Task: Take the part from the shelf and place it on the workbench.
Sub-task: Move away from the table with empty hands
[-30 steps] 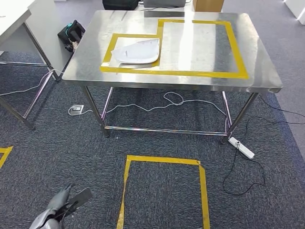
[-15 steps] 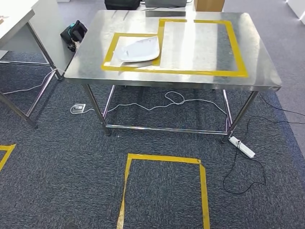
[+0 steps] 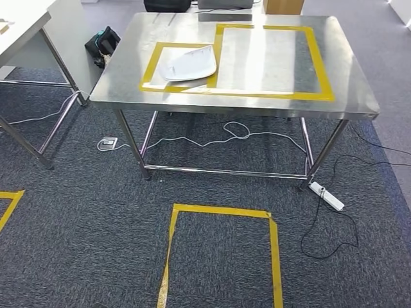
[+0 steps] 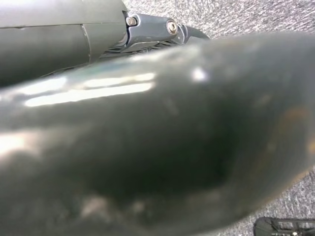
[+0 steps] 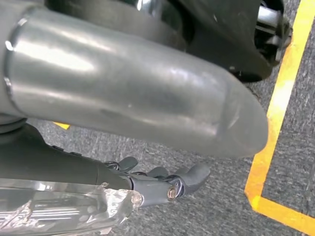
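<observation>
Left hand: dark grey, slate-blue link with two small round silver screws. Big glossy dark rounded cover across left wrist view, streaked with white highlights. Right hand: grey ribbed fingers, brass-toned screw at one link, thick smooth silver-grey thumb with rounded tip. Crinkled clear film wrap along the arm.

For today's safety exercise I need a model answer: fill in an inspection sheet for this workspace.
Surface: steel workbench, yellow tape outlines.
Job's things: white part lies flat inside the smaller taped box.
Clutter: black bag on the floor beside the bench.
Hands: right hand over carpet, fingers extended, holding nothing; left hand mostly hidden.
Cables: white cable under the bench; power strip and black cable on the floor.
Surroundings: grey carpet, yellow taped square, second table.
</observation>
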`<state>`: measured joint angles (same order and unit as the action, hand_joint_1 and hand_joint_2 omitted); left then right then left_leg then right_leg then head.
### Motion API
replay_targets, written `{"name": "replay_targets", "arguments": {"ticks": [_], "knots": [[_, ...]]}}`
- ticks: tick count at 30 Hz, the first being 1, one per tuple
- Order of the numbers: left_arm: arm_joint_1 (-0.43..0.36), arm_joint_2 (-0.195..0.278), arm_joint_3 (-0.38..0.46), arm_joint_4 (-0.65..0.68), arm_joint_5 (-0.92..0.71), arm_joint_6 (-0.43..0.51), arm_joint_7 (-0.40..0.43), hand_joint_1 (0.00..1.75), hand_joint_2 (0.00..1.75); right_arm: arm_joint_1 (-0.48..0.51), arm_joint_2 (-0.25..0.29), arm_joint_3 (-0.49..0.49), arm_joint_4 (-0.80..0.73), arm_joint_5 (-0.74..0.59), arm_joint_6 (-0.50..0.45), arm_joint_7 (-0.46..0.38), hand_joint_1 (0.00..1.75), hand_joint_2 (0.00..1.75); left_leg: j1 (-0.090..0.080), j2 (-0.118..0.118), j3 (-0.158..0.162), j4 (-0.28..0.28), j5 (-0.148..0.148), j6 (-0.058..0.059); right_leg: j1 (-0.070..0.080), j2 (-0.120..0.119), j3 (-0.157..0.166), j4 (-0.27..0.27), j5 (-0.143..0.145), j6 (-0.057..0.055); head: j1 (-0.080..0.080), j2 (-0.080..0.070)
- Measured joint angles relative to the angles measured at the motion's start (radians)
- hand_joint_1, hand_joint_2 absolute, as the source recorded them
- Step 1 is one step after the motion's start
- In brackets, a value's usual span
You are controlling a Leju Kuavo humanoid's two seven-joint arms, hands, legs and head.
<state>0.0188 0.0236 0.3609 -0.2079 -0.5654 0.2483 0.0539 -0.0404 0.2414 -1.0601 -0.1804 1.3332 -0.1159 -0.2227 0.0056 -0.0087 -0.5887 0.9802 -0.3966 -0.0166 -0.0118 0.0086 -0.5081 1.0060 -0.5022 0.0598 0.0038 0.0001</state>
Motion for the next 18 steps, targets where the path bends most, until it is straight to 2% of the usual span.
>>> {"name": "replay_targets", "arguments": {"ticks": [2,3,5,7,8,9,10,11,12,14,15,17,18], "knots": [[0.003,-0.005,0.006,0.0,0.007,0.001,-0.008,0.0,0.0,0.003,0.0,-0.004,0.0,-0.006,0.002,0.0,0.0,0.0,0.004,-0.005,-0.003,0.002,0.003,-0.01,0.001,-0.009,-0.005,0.002,0.007,-0.019,-0.002,0.0],[0.006,-0.009,0.01,0.0,0.012,0.004,-0.014,0.0,0.0,0.003,-0.001,-0.005,0.0,-0.009,0.004,0.0,0.0,0.0,0.006,-0.005,-0.01,0.014,-0.009,-0.014,0.001,-0.014,-0.006,0.001,0.011,-0.028,-0.003,0.0],[0.009,-0.018,0.022,0.0,0.026,0.017,-0.029,0.0,0.0,0.004,-0.001,-0.008,-0.001,-0.012,0.004,0.0,0.0,0.0,0.007,-0.003,-0.047,0.1,-0.072,-0.021,0.0,-0.026,-0.011,0.0,0.019,-0.042,-0.008,0.0],[0.01,-0.031,0.037,0.0,0.036,0.066,-0.038,0.0,0.0,0.005,-0.001,-0.012,-0.001,-0.019,0.001,0.002,0.0,0.0,0.007,-0.002,-0.098,0.233,-0.143,-0.024,0.002,-0.04,-0.02,0.001,0.023,-0.048,-0.011,0.0],[0.011,-0.038,0.046,0.0,0.036,0.114,-0.041,0.0,0.0,0.006,-0.001,-0.016,-0.001,-0.025,-0.002,0.003,0.0,0.0,0.007,-0.002,-0.111,0.275,-0.157,-0.025,0.003,-0.048,-0.022,0.001,0.024,-0.049,-0.011,0.0],[0.012,-0.047,0.055,0.0,0.032,0.175,-0.045,0.0,0.0,0.007,-0.001,-0.02,-0.001,-0.031,-0.005,0.005,0.0,0.0,0.007,-0.001,-0.108,0.284,-0.152,-0.024,0.004,-0.057,-0.024,0.001,0.024,-0.048,-0.011,0.0],[0.012,-0.054,0.063,0.0,0.023,0.244,-0.048,0.0,0.0,0.006,-0.001,-0.025,-0.001,-0.037,-0.007,0.006,0.0,0.0,0.007,0.003,-0.087,0.255,-0.131,-0.022,0.004,-0.065,-0.024,0.001,0.025,-0.048,-0.011,0.0],[0.013,-0.061,0.072,-0.004,-0.002,0.312,-0.052,0.0,0.0,0.006,-0.001,-0.03,-0.001,-0.043,-0.009,0.006,0.0,0.0,0.007,0.014,-0.053,0.197,-0.101,-0.02,0.004,-0.074,-0.023,0.001,0.025,-0.046,-0.011,0.0],[0.016,-0.071,0.084,-0.015,-0.047,0.366,-0.056,0.0,0.0,0.006,-0.001,-0.035,-0.001,-0.047,-0.011,0.006,0.0,0.0,0.005,0.038,-0.014,0.13,-0.075,-0.019,0.006,-0.083,-0.022,0.002,0.024,-0.043,-0.011,0.0],[0.018,-0.097,0.139,-0.059,-0.191,0.429,-0.075,0.0,0.0,0.007,-0.001,-0.044,-0.002,-0.055,-0.016,0.007,0.0,0.0,-0.001,0.075,0.033,0.033,-0.052,-0.009,0.011,-0.101,-0.023,0.005,0.021,-0.031,-0.013,0.0],[0.017,-0.115,0.188,-0.086,-0.264,0.441,-0.093,0.0,0.0,0.007,-0.001,-0.049,-0.002,-0.058,-0.02,0.007,0.0,0.0,-0.004,0.081,0.038,0.016,-0.054,-0.003,0.014,-0.111,-0.023,0.004,0.02,-0.025,-0.013,0.0],[0.014,-0.153,0.315,-0.128,-0.362,0.449,-0.126,0.0,0.0,0.004,-0.001,-0.057,-0.003,-0.061,-0.027,0.009,0.0,0.0,-0.005,0.06,0.035,0.012,-0.053,0.011,0.013,-0.124,-0.019,0.002,0.017,-0.015,-0.013,0.0],[0.013,-0.169,0.373,-0.143,-0.385,0.451,-0.135,0.0,0.0,0.003,-0.001,-0.059,-0.003,-0.062,-0.029,0.009,0.0,0.0,-0.003,0.051,0.034,0.01,-0.052,0.016,0.011,-0.111,-0.019,0.009,0.008,-0.009,-0.012,0.0]]}}
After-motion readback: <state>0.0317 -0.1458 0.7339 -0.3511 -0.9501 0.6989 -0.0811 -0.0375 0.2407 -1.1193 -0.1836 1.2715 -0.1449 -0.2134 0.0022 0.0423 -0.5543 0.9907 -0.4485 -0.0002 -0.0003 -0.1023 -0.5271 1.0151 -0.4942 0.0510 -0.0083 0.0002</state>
